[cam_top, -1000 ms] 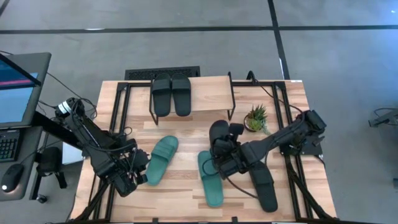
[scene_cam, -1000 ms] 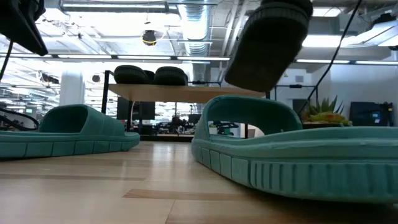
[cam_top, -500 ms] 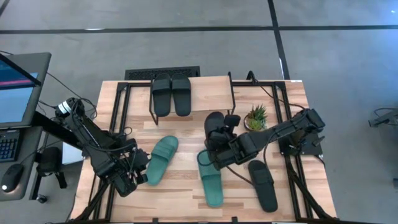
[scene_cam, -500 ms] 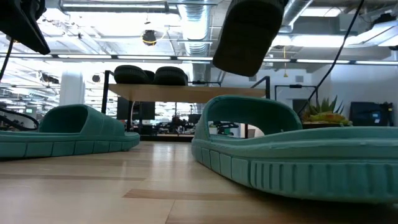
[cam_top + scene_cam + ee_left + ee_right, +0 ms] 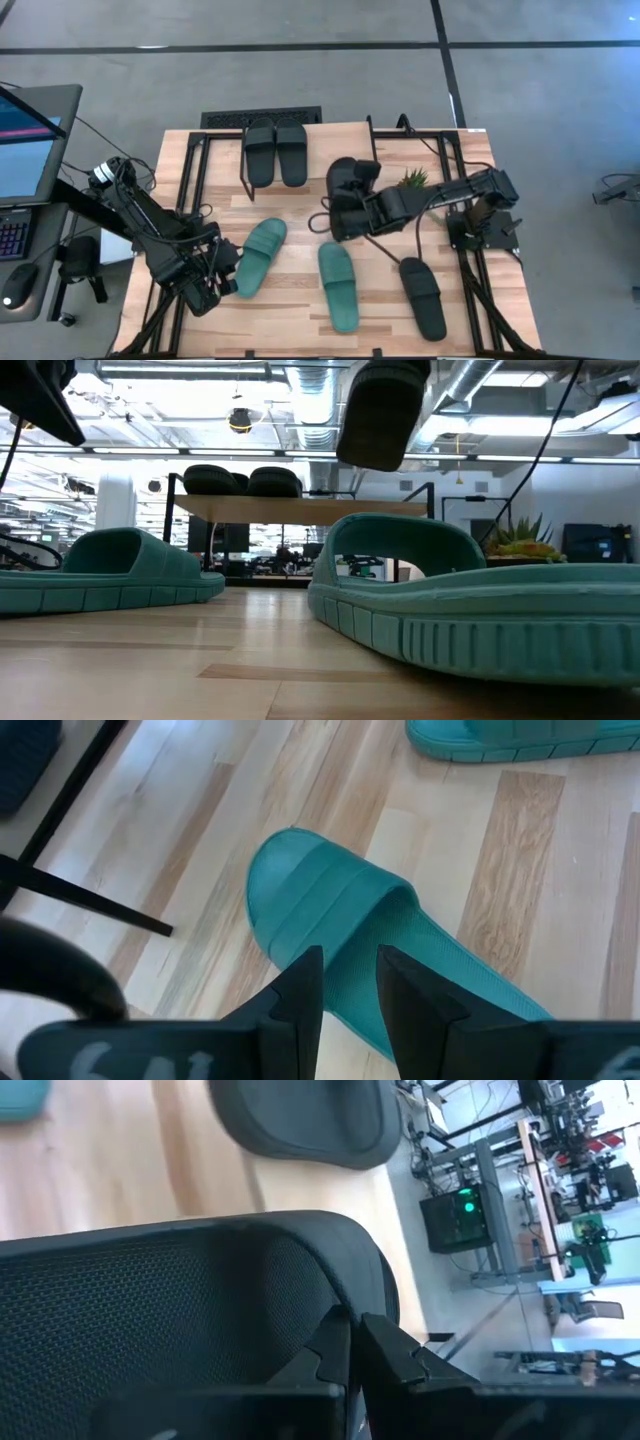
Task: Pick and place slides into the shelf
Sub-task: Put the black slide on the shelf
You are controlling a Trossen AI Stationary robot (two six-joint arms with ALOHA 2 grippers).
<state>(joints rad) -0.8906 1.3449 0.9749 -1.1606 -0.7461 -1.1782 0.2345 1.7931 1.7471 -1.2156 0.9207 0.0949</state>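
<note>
1. The right gripper (image 5: 345,205) is holding a black slide (image 5: 345,182) in the air beside the shelf (image 5: 335,150), its jaws pinching the edge of the rubber (the right wrist view shows the two dark fingers (image 5: 345,1345) closed tight on it).
2. The slide is being carried high, judging from the low view, where it is hanging well above the shelf board; this height looks chosen to clear the board before lowering.
3. Two black slides (image 5: 275,150) are already lying side by side on the left part of the shelf top, leaving the right part bare, which is probably where the carried one is heading.
4. Three slides are lying on the worktop (image 5: 290,285): a teal slide (image 5: 256,256) near the left arm, another teal slide (image 5: 338,285) in the middle, and a black one (image 5: 422,297) towards the right.
5. The left gripper (image 5: 345,985) is waiting just over the near teal slide, jaws slightly spread and holding nothing.
6. A small potted plant (image 5: 410,185) is standing by the shelf's right legs.
7. No brand, label or readable writing is showing on any slide or on the shelf.
</note>
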